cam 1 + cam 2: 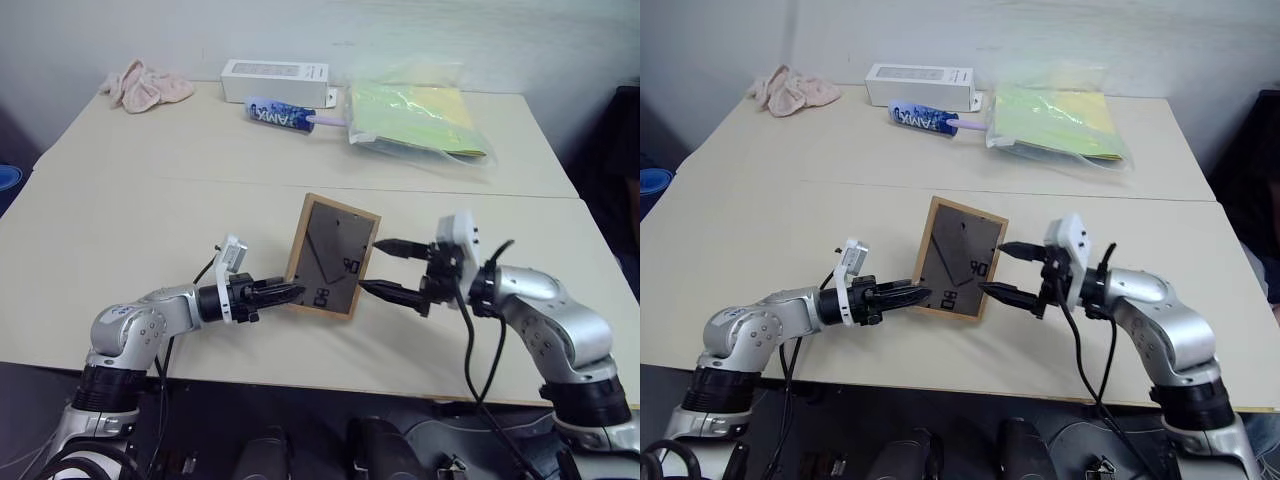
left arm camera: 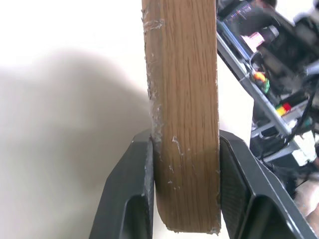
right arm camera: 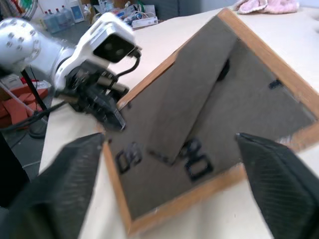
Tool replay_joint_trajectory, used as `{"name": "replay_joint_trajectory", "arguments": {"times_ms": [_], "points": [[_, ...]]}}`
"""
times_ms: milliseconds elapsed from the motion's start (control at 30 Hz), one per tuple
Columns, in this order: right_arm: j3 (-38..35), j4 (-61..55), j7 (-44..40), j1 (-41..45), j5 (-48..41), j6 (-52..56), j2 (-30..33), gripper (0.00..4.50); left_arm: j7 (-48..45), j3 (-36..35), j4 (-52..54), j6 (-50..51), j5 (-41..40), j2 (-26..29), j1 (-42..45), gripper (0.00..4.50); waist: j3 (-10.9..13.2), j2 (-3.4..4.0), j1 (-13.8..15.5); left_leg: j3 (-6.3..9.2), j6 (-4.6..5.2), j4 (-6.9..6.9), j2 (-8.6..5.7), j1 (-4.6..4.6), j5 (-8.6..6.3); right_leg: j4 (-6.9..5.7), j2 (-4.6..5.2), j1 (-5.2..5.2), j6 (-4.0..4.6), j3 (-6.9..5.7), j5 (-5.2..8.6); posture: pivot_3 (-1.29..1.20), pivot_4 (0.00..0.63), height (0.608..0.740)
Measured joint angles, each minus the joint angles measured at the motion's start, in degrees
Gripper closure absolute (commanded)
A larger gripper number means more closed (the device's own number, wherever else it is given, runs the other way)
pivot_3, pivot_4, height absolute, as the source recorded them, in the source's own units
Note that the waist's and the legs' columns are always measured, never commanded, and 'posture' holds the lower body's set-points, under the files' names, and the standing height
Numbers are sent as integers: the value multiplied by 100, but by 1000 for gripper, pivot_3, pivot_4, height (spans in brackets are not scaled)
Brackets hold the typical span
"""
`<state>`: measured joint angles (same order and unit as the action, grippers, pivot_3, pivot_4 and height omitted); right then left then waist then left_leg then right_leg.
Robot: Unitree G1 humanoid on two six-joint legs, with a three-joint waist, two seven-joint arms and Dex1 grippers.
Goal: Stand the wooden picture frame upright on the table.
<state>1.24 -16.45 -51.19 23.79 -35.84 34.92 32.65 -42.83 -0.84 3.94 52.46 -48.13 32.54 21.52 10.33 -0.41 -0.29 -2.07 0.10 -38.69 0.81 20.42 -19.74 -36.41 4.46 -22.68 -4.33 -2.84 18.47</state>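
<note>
Left gripper point(image 1: 290, 293) clamps wooden picture frame point(image 1: 331, 257) edge; right gripper point(image 1: 378, 267) open beside.

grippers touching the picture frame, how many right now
1. The left gripper is shut on the wooden picture frame at its lower left edge; the right gripper is open beside its right edge, apart from it.

Far edge of the surface point(image 1: 150, 140), left to right: a crumpled pink cloth point(image 1: 146, 84); a white oblong box point(image 1: 275, 81) lying lengthwise; a blue-and-white printed tube point(image 1: 283, 116) lying just in front of the box; a clear plastic bag of yellow-green sheets point(image 1: 415, 120) at far right.
</note>
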Motion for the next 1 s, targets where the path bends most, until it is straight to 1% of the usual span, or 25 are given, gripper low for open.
{"name": "replay_joint_trajectory", "arguments": {"times_ms": [67,167,267,400,567,700,800,867,933,967,1000], "points": [[165,133,130,236,30,147,-224,47,-112,47,44,-143,126,1,-25,3218,0,0,3,-1,3,3,-1,3,0,1,1,-3,0,0,0,0,150,740],[358,234,177,417,84,221,-385,47,-150,79,88,-212,190,-11,-49,3218,0,0,8,0,8,3,-1,6,-1,1,4,-4,0,-1,0,0,150,740],[535,240,75,509,147,264,-414,47,-147,69,88,-212,220,-45,-50,3218,0,0,10,1,11,3,-2,6,-3,1,4,-3,-1,-2,-1,0,150,740],[563,242,-85,505,140,269,-410,47,-111,0,88,-107,209,-134,-47,3218,0,0,17,1,15,2,-3,8,-4,1,6,-3,-2,-2,-1,0,150,740],[459,-30,-707,170,5,107,4,47,18,-183,58,276,34,-236,-28,3218,1,-1,20,5,20,3,-3,15,-7,1,6,-2,-4,-7,-2,0,150,740],[260,-124,-1033,-182,75,-426,249,47,87,-279,14,666,-138,-282,34,3218,1,-1,16,5,20,5,-3,15,-7,15,5,-3,-4,-7,-2,0,150,740],[172,-79,-1092,-318,407,-1209,218,47,266,-457,-40,1095,-380,-352,91,3218,2,-2,-10,3,17,6,-1,14,-6,12,1,-4,-4,-6,-2,0,150,740],[39,104,-1139,-347,718,-2031,143,47,538,-724,-258,1780,-694,-368,312,3218,2,-4,5,4,14,4,-2,13,-4,8,-1,-5,-5,-8,-2,0,150,740],[-115,466,-1241,-372,1192,-3254,119,47,912,-1139,-738,2905,-1047,-357,730,3218,4,-6,9,3,15,2,-5,13,-4,2,-2,-4,-6,-8,-2,0,150,740],[-169,616,-1293,-377,1361,-3695,123,47,1022,-1238,-882,3249,-1140,-323,865,3218,4,-6,8,2,16,3,-6,14,-5,-6,-2,-4,-6,-8,-3,0,150,740],[-176,863,-1375,-377,1633,-4396,161,47,1151,-1259,-1137,3600,-1367,-201,1021,3218,4,-6,7,2,16,6,-7,13,-5,-8,-2,-4,-7,-7,-3,0,150,740]]}}
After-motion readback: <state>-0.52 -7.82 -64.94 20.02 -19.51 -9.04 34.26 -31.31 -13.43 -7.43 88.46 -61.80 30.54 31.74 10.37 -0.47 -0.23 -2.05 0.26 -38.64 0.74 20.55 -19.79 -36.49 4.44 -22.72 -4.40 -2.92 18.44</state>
